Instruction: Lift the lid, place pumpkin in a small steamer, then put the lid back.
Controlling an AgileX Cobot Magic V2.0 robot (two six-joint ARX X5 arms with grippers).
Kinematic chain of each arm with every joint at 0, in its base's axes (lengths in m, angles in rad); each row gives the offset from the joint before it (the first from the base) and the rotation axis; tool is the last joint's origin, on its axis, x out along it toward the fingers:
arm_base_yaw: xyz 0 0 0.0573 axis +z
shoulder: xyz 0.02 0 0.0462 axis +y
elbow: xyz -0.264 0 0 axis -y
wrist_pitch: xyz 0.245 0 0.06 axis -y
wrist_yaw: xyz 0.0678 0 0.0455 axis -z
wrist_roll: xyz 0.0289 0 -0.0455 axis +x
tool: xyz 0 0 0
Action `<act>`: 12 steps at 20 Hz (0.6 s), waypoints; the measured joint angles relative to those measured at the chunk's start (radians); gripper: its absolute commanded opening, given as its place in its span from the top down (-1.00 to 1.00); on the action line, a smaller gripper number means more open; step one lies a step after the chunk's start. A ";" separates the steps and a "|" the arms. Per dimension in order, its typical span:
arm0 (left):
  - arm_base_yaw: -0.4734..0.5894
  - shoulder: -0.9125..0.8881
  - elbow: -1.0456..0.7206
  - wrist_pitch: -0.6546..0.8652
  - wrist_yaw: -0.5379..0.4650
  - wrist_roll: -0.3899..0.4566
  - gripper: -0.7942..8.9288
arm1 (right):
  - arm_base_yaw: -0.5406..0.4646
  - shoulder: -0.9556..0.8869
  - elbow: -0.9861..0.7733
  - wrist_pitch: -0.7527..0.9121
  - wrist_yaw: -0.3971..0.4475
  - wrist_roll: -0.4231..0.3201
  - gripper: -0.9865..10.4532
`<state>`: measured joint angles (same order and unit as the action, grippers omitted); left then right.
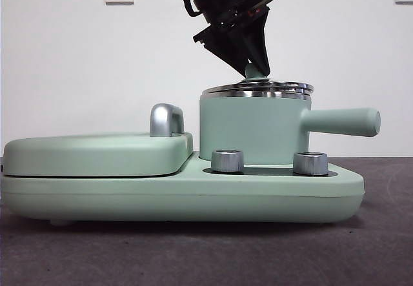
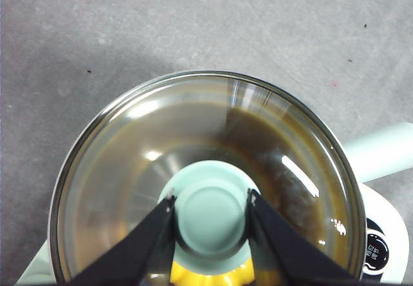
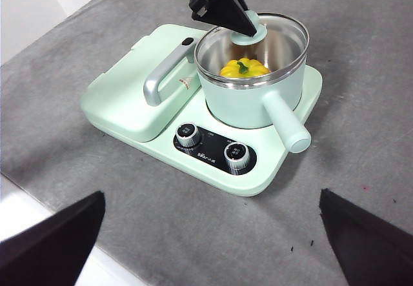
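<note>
Pinching the knob of the lid (image 2: 206,189), your left gripper (image 2: 211,208) holds it on the small steamer (image 1: 251,131), pumpkin (image 3: 244,68) inside at 12 o'clock of the desk (image 3: 361,118); next, spread jaws and lift away.

Mint green, steel and one spot of yellow on a grey table

We see the small steamer (image 1: 248,128) in pale mint green with a shiny steel rim, and its long side handle in the same mint. The lid (image 2: 193,144) is clear glass with a brownish tint, ringed in bright steel, and its knob (image 2: 211,214) is mint green. Inside sits the pumpkin (image 3: 244,68), glossy yellow with a dark green stem. The left gripper (image 2: 211,203) is black, as is the right gripper (image 3: 206,234). The appliance base (image 1: 181,192) and its flat cover (image 1: 97,153) are mint too, with a silver handle (image 1: 165,119), silver knobs (image 1: 227,161) and a black control panel (image 3: 213,147). The tabletop (image 3: 361,105) is speckled dark grey, the wall (image 1: 77,66) white.
</note>
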<state>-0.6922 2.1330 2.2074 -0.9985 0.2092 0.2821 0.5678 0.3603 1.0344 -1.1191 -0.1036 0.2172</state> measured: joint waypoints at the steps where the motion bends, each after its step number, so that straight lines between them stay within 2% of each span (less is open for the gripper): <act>1: 0.000 0.000 0.000 0.000 0.000 0.003 0.80 | 0.000 0.000 0.000 0.000 0.000 0.000 -0.13; 12: 0.000 0.003 0.000 -0.002 -0.020 0.043 0.80 | 0.000 0.000 0.000 0.000 0.000 0.000 -0.13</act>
<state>-0.6922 2.1357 2.2074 -1.0000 0.1894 0.3256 0.5678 0.3603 1.0340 -1.1191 -0.1032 0.2172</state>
